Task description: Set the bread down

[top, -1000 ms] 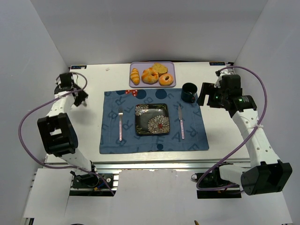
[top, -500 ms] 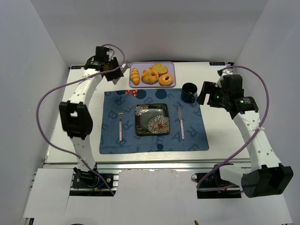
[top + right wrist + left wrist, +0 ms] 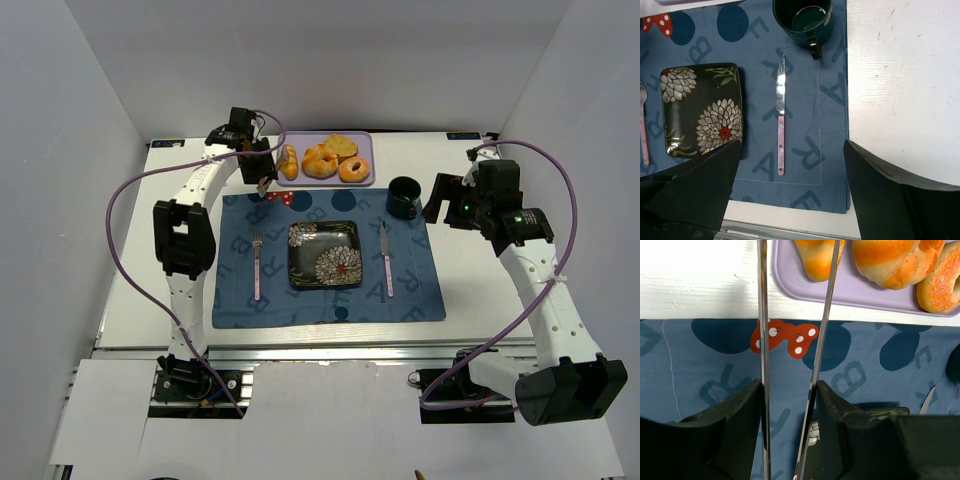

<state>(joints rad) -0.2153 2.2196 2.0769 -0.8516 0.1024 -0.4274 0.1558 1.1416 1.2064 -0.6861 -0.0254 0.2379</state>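
Note:
The bread, a small ridged golden-orange roll, lies at the left end of the lavender tray. My left gripper hovers just left of and in front of it, over the tray's near-left corner. In the left wrist view its two thin metal fingers stand apart and empty. The right one crosses in front of the bread; the tips run out of the frame. My right gripper is open wide and empty above the placemat's right side, near the knife.
The tray also holds a twisted bun, a sugared donut and a flat round bun. A blue placemat carries a floral black plate, a fork and a dark mug.
My left arm has swung from the table's far left edge across to the tray's left end, beside the bread. The right arm has barely moved.

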